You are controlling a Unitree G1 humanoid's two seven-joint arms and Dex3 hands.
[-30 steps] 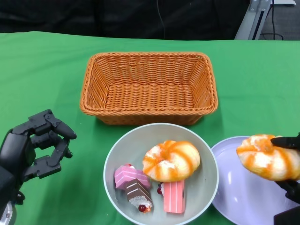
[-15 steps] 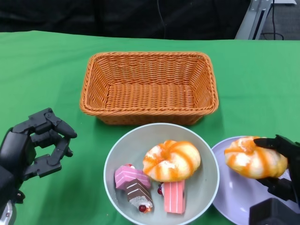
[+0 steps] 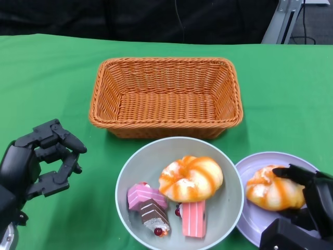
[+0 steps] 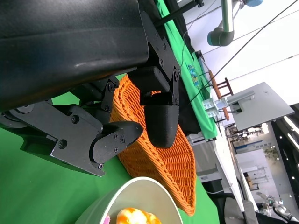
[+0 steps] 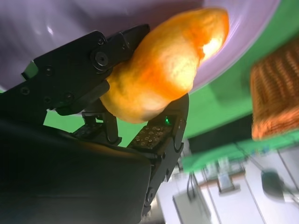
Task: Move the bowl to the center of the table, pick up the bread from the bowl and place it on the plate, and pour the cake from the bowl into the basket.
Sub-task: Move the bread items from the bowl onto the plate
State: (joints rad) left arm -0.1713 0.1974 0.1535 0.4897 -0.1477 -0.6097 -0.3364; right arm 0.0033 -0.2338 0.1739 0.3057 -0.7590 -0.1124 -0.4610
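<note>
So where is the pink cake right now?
In the head view, the pink cake lies at the left of the bowl, beside the chocolate slice and just left of the bread roll there.

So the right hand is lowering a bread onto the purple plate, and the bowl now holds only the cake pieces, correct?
Not quite. The right hand does hold a bread over the purple plate, but the head view shows a second bread in the bowl, beside the cake pieces.
</note>
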